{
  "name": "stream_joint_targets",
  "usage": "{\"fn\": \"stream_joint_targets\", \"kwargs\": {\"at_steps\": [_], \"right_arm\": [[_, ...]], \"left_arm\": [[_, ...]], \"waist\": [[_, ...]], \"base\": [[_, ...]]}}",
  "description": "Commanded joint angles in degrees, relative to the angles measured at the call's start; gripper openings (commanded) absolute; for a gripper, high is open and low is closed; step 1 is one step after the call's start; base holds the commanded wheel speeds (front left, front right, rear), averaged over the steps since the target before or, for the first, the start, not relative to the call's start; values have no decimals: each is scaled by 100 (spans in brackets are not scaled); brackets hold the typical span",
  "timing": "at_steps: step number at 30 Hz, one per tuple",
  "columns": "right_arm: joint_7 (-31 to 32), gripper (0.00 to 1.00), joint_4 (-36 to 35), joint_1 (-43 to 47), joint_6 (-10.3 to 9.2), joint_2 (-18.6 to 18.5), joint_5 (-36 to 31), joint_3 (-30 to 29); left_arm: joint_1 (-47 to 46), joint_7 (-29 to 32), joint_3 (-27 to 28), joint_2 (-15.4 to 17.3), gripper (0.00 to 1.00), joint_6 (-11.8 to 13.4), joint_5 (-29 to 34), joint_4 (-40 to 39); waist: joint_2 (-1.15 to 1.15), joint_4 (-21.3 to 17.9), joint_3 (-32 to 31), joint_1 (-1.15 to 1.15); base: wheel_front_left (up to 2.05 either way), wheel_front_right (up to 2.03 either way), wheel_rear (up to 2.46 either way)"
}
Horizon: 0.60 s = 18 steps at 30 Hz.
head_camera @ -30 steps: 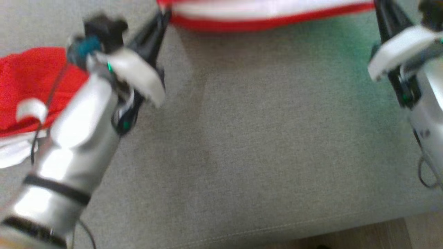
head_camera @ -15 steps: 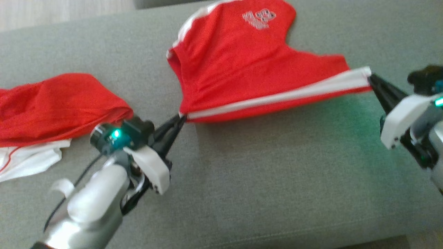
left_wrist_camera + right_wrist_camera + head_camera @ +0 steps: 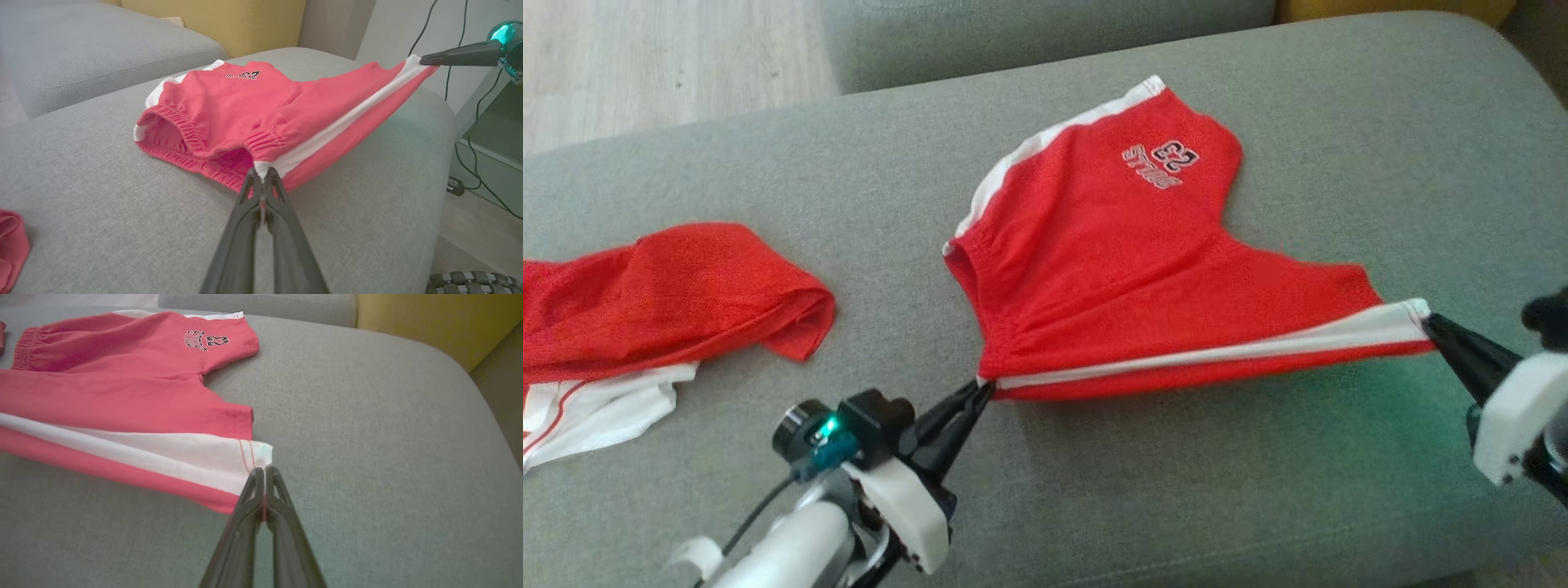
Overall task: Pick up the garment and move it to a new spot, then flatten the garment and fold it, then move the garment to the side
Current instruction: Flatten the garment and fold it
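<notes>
Red shorts [image 3: 1127,269] with a white side stripe lie spread on a grey sofa [image 3: 1176,490], the printed logo toward the far side. Their near edge is pulled taut between two grippers. The left gripper [image 3: 983,390] pinches the waist end of the stripe, its dark fingers [image 3: 947,420] pressed together on the cloth, and a green light glows on its wrist. The right gripper [image 3: 1429,322] clamps the hem end of the stripe near the picture's right edge, with a green glow on the sofa beneath it. Well to the left lies a second garment [image 3: 670,286], red over white and crumpled. Pale wood floor [image 3: 645,65] shows at the upper left.
</notes>
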Motion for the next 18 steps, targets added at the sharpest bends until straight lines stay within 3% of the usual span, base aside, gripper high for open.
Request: {"fn": "stream_joint_targets", "kwargs": {"at_steps": [1,10,18], "right_arm": [[44,0,-341,187,-5,-306,-53,-378],[430,0,-1159,43,-5,186,-1019,-1577],[739,0,-1220,-704,-5,495,-1607,-1778]], "left_arm": [[-136,-70,207,169,0,54,18,-251],[-688,76,343,133,0,122,25,-510],[-1341,227,452,4,0,94,-27,-342]], "waist": [[-1,6,12,1],[-1,195,395,1],[-1,404,801,1]], "base": [[0,0,0],[0,0,0],[0,0,0]]}}
